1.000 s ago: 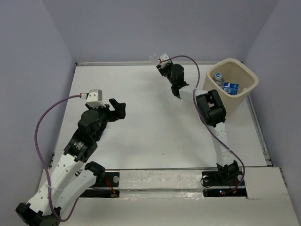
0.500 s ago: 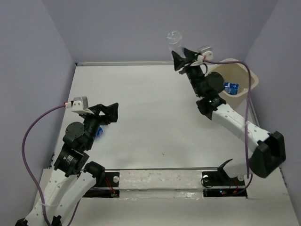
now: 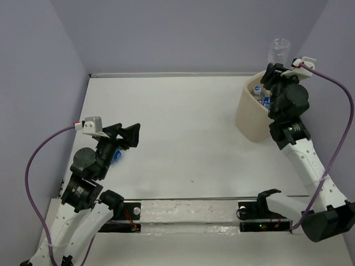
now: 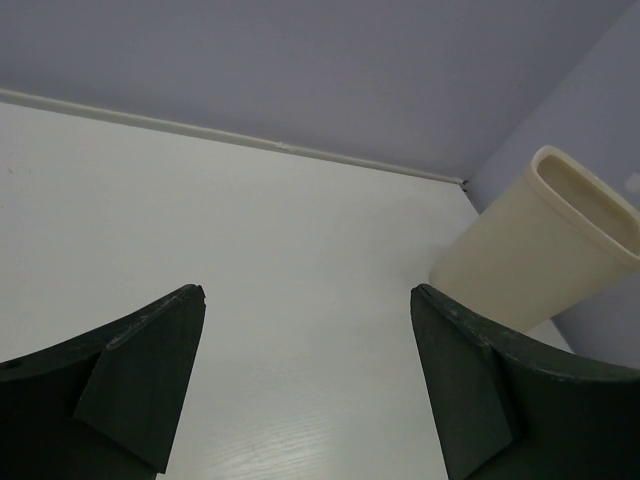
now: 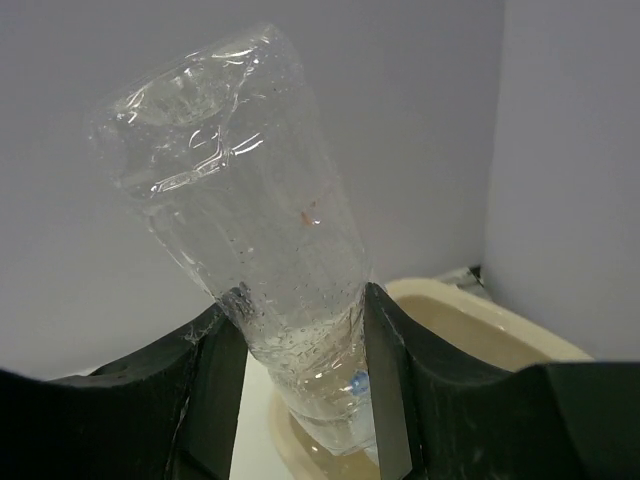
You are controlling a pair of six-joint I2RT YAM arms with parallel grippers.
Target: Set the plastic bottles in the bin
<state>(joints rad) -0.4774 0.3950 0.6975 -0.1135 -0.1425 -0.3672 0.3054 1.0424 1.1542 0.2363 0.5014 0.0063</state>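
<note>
Above the bin (image 3: 249, 119), right gripper (image 5: 300, 335) clamped round a clear bottle (image 5: 250, 200) (left gripper (image 4: 305, 295) agape).

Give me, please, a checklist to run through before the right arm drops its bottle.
1. Right gripper shut on the clear bottle: ok.
2. Bottle's lower end over the bin mouth: ok in the wrist view.
3. Bin standing upright: ok.
4. Room in the bin: cannot tell, mostly hidden.
5. Left gripper open, away from the bin: ok.
</note>
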